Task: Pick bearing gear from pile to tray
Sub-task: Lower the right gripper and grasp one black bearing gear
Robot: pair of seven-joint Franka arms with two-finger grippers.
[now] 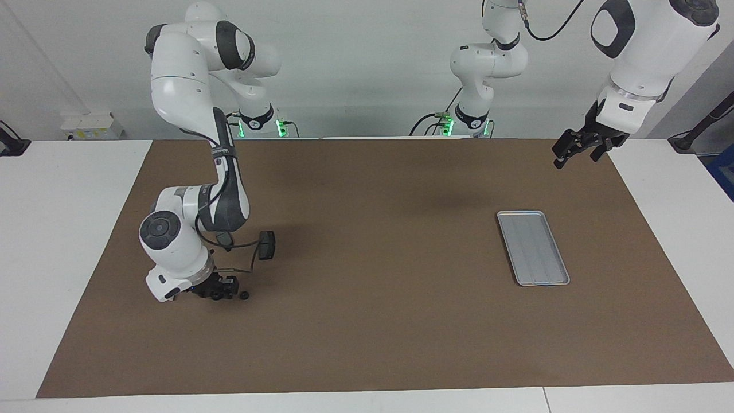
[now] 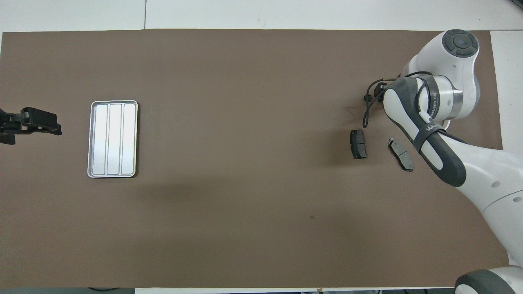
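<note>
The pile lies at the right arm's end of the mat. One dark grey brake pad shows in both views; a second brake pad shows only partly in the facing view. A tiny black round piece lies on the mat just beside my right gripper, which is down low at the mat over the pile. My right arm hides the rest of the pile, including the white bracket. The silver ridged tray lies empty toward the left arm's end. My left gripper waits open, raised beside the tray.
A brown mat covers most of the white table. My right arm's elbow and forearm hang over the pile area. A black cable loops from the wrist.
</note>
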